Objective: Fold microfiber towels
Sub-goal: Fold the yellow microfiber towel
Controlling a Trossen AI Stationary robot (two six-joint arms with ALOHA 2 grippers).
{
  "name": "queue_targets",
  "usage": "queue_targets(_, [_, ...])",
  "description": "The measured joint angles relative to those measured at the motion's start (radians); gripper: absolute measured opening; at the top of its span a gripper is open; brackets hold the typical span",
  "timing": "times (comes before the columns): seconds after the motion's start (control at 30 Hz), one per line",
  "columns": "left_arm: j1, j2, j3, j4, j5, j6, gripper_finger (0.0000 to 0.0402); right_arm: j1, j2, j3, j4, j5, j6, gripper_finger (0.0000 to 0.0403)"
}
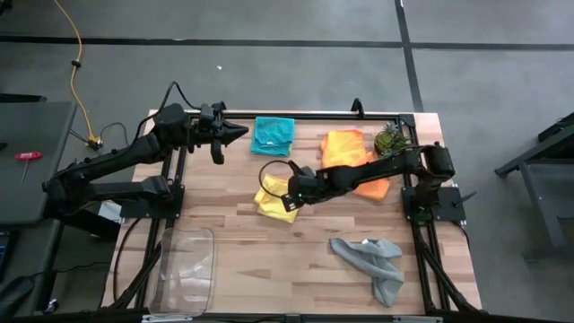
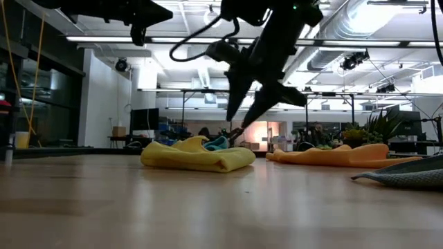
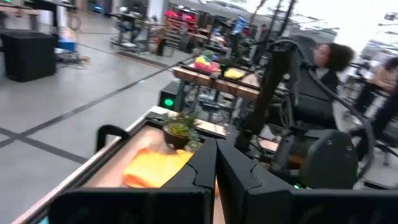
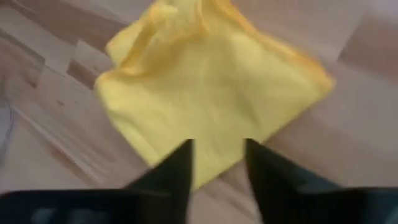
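A yellow towel (image 1: pixel 273 199) lies folded, flat on the wooden table, left of the table's middle; it also shows in the low view (image 2: pixel 197 156). My right gripper (image 4: pixel 217 155) is open and hangs just above its right part (image 1: pixel 292 191), fingers pointing down, clear of the cloth in the low view (image 2: pixel 243 117). A teal towel (image 1: pixel 273 135) lies folded at the far edge. An orange towel (image 1: pixel 352 157) lies under my right arm. A grey towel (image 1: pixel 372 260) lies crumpled at the near right. No lime green towel shows. My left gripper (image 1: pixel 235 133) is shut and empty, held high at the far left.
A small spiky green plant (image 1: pixel 390 139) stands at the far right beside the orange towel. A clear plastic tray (image 1: pixel 186 269) lies at the near left corner. People stand in the room beyond the table in the left wrist view (image 3: pixel 329 59).
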Motion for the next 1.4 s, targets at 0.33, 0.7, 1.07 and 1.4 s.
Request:
queue_targets(0.33, [0.001, 0.000, 0.000, -0.001, -0.027, -0.008, 0.0000, -0.072, 0.073, 0.003, 0.111, -0.155, -0.182, 0.0004])
queue_targets(0.7, [0.000, 0.001, 0.000, -0.004, -0.075, -0.016, 0.0000, -0.085, 0.195, 0.052, 0.145, -0.268, -0.276, 0.0000])
queue_targets(1.07, [0.000, 0.002, 0.000, -0.008, -0.118, -0.040, 0.0000, -0.148, 0.208, 0.066, -0.030, -0.330, -0.810, 0.0000])
queue_targets(1.4, [0.000, 0.002, 0.000, -0.010, -0.152, -0.045, 0.0000, -0.208, 0.209, 0.100, -0.107, -0.233, -1.774, 0.0000])
